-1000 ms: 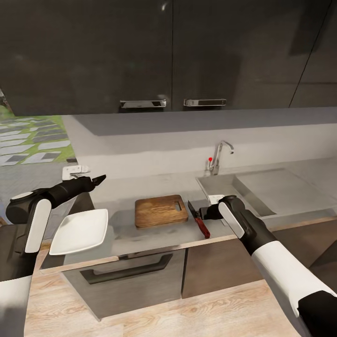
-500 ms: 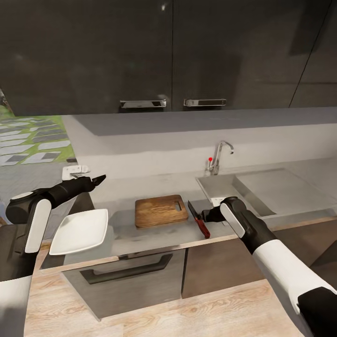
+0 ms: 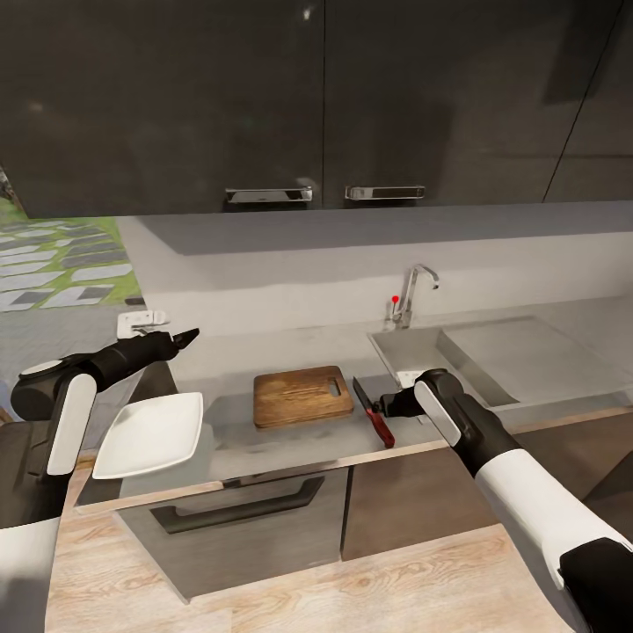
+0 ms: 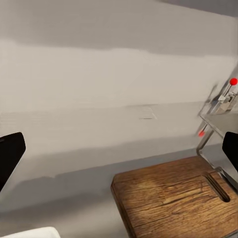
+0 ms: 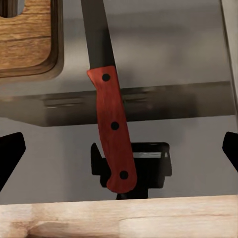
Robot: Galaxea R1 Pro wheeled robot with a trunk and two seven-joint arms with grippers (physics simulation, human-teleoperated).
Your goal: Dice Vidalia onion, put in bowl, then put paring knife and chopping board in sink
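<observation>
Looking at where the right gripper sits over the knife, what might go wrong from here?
1. The knife lies near the countertop front edge; a clumsy close of the open right gripper might nudge it off.
2. The handle is thin and flat on the surface, so the fingers may slip over it.
3. The bowl overhangs the corner; the left gripper could knock it.

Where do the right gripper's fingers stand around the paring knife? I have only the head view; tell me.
Observer: In the right wrist view, the right gripper is wide open, one finger on each side of the paring knife, neither touching its red handle.
Operator: Report the blade's direction.
Observer: The dark blade points away from the gripper and passes beside the slotted end of the chopping board.
Operator: Check the left gripper.
Observer: The left wrist view shows the left gripper open, held over the countertop short of the board.
</observation>
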